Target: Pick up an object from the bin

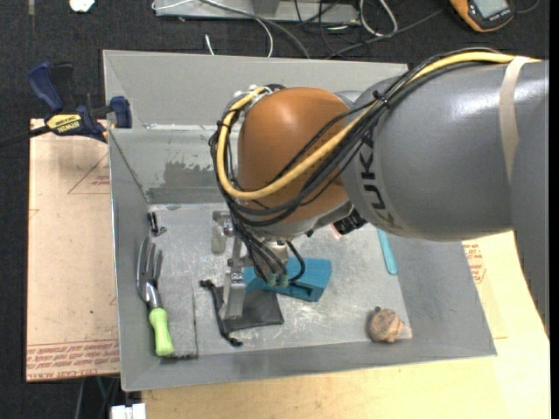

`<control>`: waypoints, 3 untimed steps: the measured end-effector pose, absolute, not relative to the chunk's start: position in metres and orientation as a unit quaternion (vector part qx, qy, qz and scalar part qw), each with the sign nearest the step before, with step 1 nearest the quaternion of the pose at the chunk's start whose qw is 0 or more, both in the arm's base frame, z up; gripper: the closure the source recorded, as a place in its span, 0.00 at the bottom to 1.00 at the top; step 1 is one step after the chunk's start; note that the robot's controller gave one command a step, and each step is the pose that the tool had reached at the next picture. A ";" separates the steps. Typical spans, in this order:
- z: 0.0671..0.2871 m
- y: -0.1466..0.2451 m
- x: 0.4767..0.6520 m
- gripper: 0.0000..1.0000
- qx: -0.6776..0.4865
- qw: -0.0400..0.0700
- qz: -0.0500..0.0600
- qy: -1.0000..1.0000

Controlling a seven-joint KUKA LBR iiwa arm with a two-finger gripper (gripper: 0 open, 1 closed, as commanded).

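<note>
Arm [437,147] overhead | end effector [238,282] over dark flat piece [260,308], blue block [313,275] beside | opening: cannot tell

A dark grey pad [260,309] lies flat just below and left of the blue block [309,278], its upper edge touching that block's lower-left side. It is roughly square and thin, perhaps rubber or foam, and sits slightly askew to the block. Its upper-left part is covered from above.

One camera looks down into the bin [437,304] (arm [454,147] entering from right), fairly near.
</note>
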State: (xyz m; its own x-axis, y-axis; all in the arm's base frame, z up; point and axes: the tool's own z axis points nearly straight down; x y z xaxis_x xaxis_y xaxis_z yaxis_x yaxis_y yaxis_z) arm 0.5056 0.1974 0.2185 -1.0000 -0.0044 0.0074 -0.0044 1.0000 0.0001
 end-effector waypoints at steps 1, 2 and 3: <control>0.223 0.196 0.508 0.00 0.000 0.000 -0.001 -1.000; 0.141 0.152 0.504 0.00 -0.003 -0.001 -0.002 -1.000; 0.139 0.123 0.513 0.00 0.031 -0.002 -0.002 -1.000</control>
